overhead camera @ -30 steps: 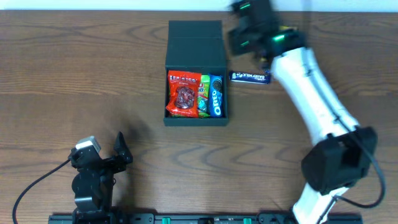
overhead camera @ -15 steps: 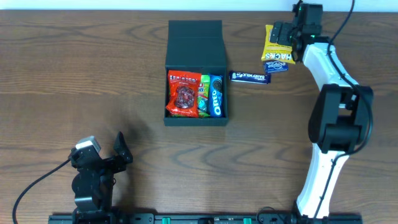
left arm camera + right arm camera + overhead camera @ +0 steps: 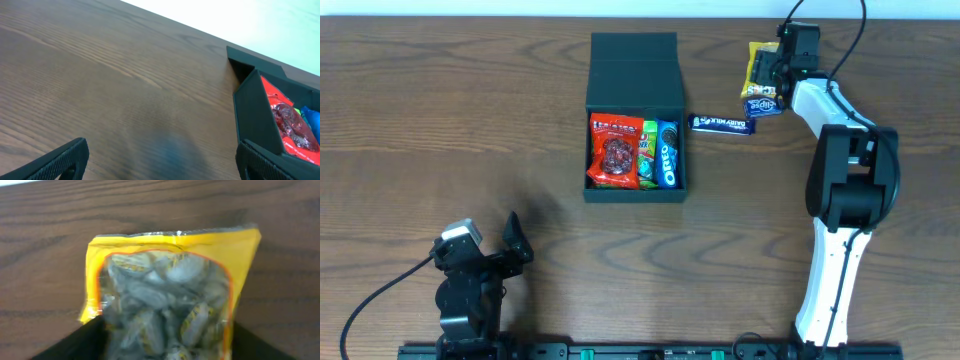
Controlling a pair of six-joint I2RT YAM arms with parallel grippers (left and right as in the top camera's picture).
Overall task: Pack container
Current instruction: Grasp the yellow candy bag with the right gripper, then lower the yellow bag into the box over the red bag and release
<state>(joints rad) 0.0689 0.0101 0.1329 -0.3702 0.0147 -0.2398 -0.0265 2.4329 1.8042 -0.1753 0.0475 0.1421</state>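
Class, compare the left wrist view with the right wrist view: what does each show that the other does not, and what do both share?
Only the left wrist view: the open dark green container with a red packet inside, seen past the left pincer, its fingers spread wide. Only the right wrist view: a yellow packet of wrapped sweets lying flat, with the right pincer spread at its near end. Both: the brown wood-grain table.

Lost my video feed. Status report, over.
Left gripper open, empty. Right gripper open, astride yellow packet. Container open, three snacks inside. Blue bar lies beside container.
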